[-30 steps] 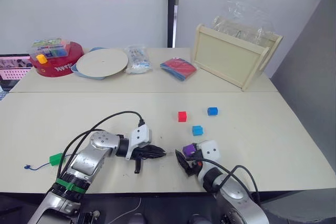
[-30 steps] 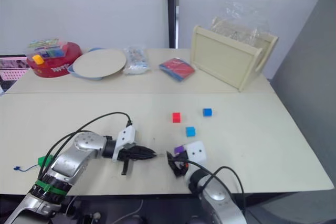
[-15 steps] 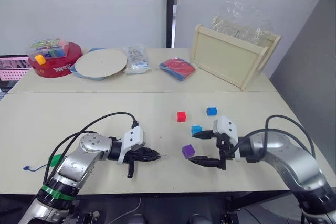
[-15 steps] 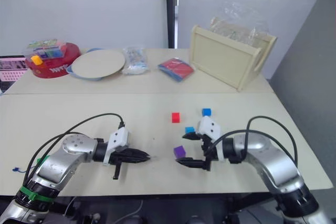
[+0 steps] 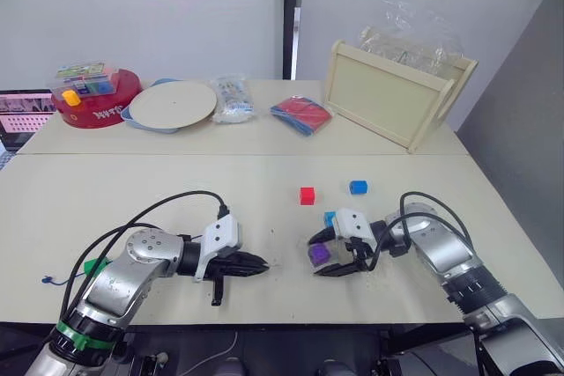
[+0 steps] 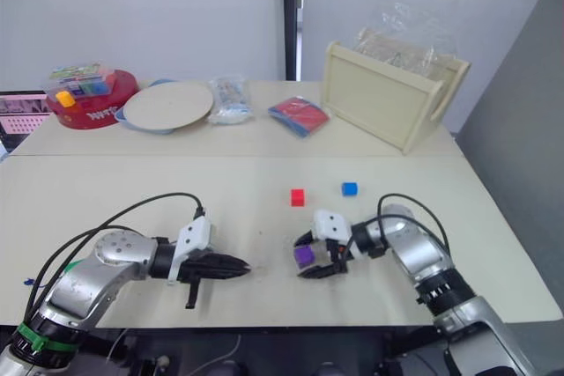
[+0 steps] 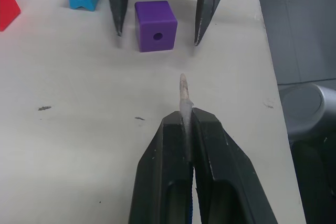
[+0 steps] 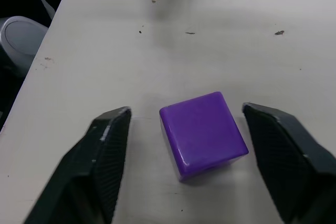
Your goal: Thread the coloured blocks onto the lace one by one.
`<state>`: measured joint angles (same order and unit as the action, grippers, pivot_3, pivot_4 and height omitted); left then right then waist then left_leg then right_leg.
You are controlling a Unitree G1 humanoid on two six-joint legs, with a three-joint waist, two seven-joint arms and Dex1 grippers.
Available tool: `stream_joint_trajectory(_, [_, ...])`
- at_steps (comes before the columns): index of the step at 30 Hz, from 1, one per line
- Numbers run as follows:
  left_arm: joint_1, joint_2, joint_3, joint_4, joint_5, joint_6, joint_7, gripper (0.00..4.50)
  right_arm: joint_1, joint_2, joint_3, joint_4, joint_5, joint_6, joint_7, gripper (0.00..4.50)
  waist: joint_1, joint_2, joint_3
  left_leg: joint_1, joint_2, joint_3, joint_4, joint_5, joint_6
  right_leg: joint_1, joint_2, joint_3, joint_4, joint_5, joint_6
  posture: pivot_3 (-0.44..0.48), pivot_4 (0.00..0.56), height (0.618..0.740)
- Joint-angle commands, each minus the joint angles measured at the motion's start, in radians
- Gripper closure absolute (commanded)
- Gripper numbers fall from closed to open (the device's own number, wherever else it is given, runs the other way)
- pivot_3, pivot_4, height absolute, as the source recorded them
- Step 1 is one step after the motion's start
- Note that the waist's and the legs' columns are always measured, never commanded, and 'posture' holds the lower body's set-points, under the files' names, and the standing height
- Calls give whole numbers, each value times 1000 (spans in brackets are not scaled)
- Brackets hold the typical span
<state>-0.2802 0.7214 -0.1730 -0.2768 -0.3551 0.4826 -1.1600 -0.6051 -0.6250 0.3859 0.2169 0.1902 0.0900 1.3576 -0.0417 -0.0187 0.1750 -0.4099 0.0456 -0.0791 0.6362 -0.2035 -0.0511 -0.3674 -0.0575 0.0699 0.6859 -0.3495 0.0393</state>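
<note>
Step in hand: pickup of purple block (image 5: 318, 254), which sits on the table (image 5: 176, 182) between the spread fingers of the right gripper (image 5: 333, 254); left gripper (image 7: 187, 124) pinches the lace (image 7: 183, 90) tip; next, close and align hole to tip.

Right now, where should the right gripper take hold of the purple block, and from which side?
Grip the purple block by its two flat side faces, coming in level from the right, as the open right gripper already straddles it. Judging by the left wrist view, its hole faces the lace tip in the left gripper, so leave that face and the opposite one free.
</note>
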Motion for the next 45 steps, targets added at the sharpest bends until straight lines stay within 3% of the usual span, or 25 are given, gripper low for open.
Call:
stream_joint_trajectory(1, [-2, 12, 21, -40, -15, 4, 11, 4500, 22, 5, -29, -39, 11, -2, 4, 2508, 0, 0, 0, 0, 0, 0, 0, 0, 0, 0, 0, 0, 0, 0, 0, 0, 150, 740])
stream_joint_trajectory(3, [-3, 9, 18, -44, -11, 7, 20, 4500, 56, 11, -39, -86, 21, 35, -22, 3222, 0, 0, 0, 0, 0, 0, 0, 0, 0, 0, 0, 0, 0, 0, 0, 0, 150, 740])
stream_joint_trajectory(4, [-5, 7, 15, -45, -8, 7, 25, 4500, 73, 14, -42, -111, 24, 55, -34, 3328, 0, 0, 0, 0, 0, 0, 0, 0, 0, 0, 0, 0, 0, 0, 0, 0, 150, 740])
stream_joint_trajectory(13, [-54, -32, -59, -3, 52, -13, 61, 4500, 163, 70, -56, -248, 12, 184, -164, 3327, -5, 0, 0, 1, 0, 0, 0, 0, 0, 0, 1, 0, 1, 0, 0, 0, 150, 740])
stream_joint_trajectory(36, [-111, -120, -130, 37, 94, -4, 90, 4500, 152, 95, -40, -309, 7, 260, -221, 3327, 0, 0, 0, 0, 0, 0, 1, 0, 0, 0, 0, 0, 1, 0, 0, 0, 150, 740])
stream_joint_trajectory(45, [-148, -210, -180, 100, 104, -2, 80, 4500, 142, 143, -4, -333, -19, 310, -265, 3327, 1, 0, 0, 0, 0, 0, 1, 0, 0, 0, 0, 0, 1, 0, 0, 0, 150, 740])
